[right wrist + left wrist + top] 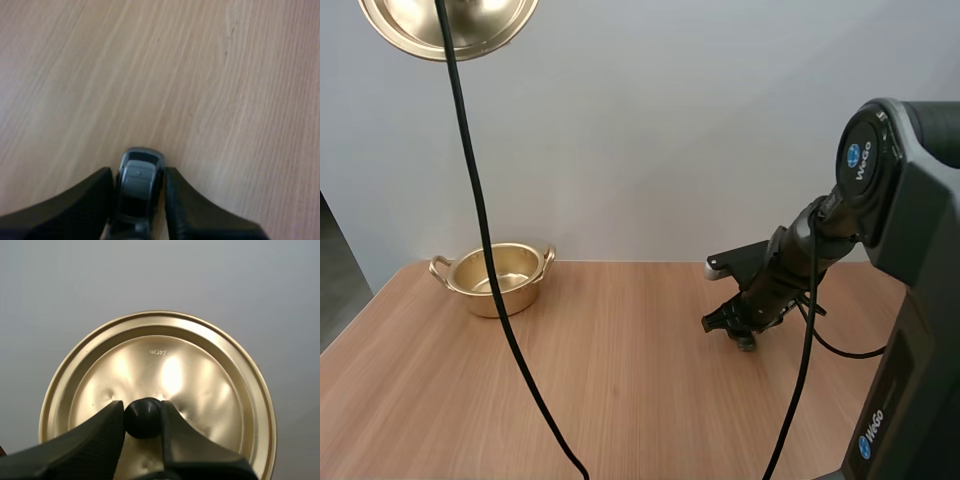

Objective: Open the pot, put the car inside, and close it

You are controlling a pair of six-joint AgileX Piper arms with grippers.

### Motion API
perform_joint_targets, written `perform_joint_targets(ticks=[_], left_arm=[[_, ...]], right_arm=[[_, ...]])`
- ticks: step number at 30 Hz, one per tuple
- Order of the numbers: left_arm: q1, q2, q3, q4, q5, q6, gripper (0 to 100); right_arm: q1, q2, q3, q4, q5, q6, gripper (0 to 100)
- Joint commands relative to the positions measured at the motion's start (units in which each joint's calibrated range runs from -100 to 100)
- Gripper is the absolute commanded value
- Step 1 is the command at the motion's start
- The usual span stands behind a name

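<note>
The right fingers (75, 205) pinch a grey toy car (139, 185) low on the wooden worktop (620, 380) at its 2 o'clock, the uncovered golden pot (495, 280) stands farther off at 10 o'clock, and the left fingers (95, 440) clamp the black knob (143, 417) of the golden lid (200, 375), held high above the pot.

**A:** Left gripper (141, 411) is pinching the lid (165, 365) by its knob, one finger on each side, held high above the pot (502, 283).

**B:** And the right arm (790, 262)?

**A:** It's well to the right of the pot, forearm angled down and toward it with the wrist low. The right gripper (138, 175) has its fingers pressed against both flanks of the car (137, 192).
</note>
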State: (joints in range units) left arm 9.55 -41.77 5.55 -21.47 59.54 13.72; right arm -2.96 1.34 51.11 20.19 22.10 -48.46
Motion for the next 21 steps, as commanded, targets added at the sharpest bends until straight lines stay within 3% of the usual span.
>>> perform_joint_targets(ticks=[1, 2, 6, 11, 16, 21], left_arm=[[0.03, 0.0, 0.0, -0.1, 0.0, 0.0, 0], [0.03, 0.0, 0.0, -0.1, 0.0, 0.0, 0], [0.03, 0.0, 0.0, -0.1, 0.0, 0.0, 0], [0.03, -1.2, 0.0, -0.1, -1.8, -1.1, 0], [0.03, -4.2, 0.0, 0.7, -4.1, -4.4, 0], [0.03, -7.4, 0.0, 7.3, -4.7, -7.9, 0]], right_arm=[[0.0, 0.1, -0.1, 0.0, -2.1, 0.0, 9], [0.0, 0.1, -0.1, -0.2, -3.4, 0.0, 0], [0.2, -0.1, -2.4, -0.3, -5.3, 0.0, 0], [2.5, -2.0, -12.9, 3.7, 9.9, 0.0, 0], [8.0, -3.2, -25.2, 9.2, 23.2, 0.0, 0], [16.1, -3.2, -33.3, 13.5, 24.9, 0.0, 0]])
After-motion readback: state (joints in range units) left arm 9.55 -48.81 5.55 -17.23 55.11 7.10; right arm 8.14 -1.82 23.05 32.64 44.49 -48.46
